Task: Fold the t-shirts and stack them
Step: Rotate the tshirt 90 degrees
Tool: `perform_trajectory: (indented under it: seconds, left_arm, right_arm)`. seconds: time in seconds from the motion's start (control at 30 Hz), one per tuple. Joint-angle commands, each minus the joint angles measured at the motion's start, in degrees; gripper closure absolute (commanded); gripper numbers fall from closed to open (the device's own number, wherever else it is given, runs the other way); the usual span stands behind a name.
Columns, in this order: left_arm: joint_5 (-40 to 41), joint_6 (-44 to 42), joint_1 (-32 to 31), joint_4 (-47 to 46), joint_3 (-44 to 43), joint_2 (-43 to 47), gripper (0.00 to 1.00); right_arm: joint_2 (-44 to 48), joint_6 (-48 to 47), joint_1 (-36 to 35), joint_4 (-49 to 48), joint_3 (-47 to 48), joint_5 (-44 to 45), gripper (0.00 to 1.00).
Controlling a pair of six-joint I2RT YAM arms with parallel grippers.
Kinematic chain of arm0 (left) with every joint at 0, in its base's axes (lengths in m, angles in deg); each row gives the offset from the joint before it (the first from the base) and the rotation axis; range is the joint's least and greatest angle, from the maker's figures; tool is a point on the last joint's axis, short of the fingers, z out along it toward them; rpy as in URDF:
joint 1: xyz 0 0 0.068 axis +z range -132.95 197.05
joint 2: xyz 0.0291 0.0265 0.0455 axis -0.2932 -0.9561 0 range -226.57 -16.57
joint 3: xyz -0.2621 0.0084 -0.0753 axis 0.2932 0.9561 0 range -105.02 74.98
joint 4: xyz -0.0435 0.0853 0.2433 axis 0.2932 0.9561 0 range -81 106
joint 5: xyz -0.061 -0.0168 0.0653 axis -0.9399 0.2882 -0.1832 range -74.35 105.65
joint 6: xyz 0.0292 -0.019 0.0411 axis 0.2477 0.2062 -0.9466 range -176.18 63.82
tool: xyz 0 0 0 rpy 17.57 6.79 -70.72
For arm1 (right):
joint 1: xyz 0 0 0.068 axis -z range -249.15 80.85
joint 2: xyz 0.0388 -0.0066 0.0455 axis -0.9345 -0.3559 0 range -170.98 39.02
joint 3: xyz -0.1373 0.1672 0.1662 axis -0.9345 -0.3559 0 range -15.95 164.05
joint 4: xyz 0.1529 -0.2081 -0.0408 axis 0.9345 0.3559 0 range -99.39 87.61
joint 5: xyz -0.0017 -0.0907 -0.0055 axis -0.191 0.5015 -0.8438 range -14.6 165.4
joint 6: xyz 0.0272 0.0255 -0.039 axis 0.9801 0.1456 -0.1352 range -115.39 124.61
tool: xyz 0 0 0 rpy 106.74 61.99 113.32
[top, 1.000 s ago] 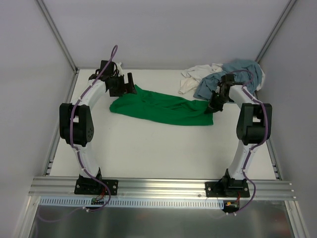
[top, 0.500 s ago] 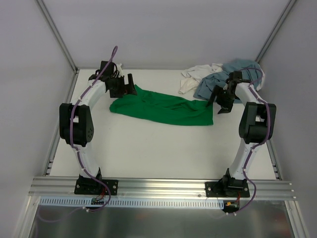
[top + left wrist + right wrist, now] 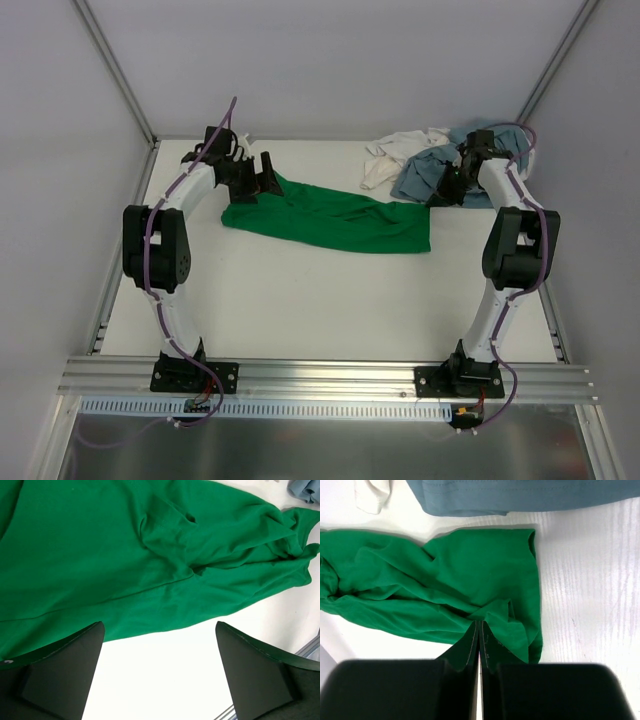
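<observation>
**Both arms reach far across, green shirt lying between them**

From their bases at the near edge of the table [image 3: 320,310], both arms rise, bend at the elbow and stretch toward the far side. The left arm [image 3: 160,250] leans out to the far left. The left gripper [image 3: 262,176] hangs over the left end of the green shirt [image 3: 330,218], its fingers spread wide with nothing between them. The green shirt lies rumpled and unfolded, stretched crosswise over the far half of the table. The right arm [image 3: 512,245] stands more upright and reaches to the far right. The right gripper [image 3: 447,188] is above the right end of the green shirt, its fingers pressed tightly together with no cloth visibly pinched. The grey-blue shirt sits bunched in the far right corner, with the crumpled white shirt [image 3: 390,155] touching its left side.
</observation>
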Motion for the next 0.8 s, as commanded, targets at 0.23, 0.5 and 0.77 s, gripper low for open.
perform_trajectory:
  seconds: [0.23,0.5,0.77]
  left_arm:
    - [-1.94,0.93,0.57,0.85,-2.44,0.17,0.01]
    - [-2.12,2.51,0.39,0.68,-1.91,-0.18,0.01]
    - [-4.22,7.87,-0.05,-3.1,-1.47,-1.67,0.01]
  right_arm:
    - [-0.05,1.53,-5.24,-0.23,-0.78,-5.1,0.01]
    - [-0.66,1.18,-5.77,0.04,-0.07,-4.57,0.01]
    - [-5.67,1.27,-5.77,-0.14,-0.07,-4.22,0.0]
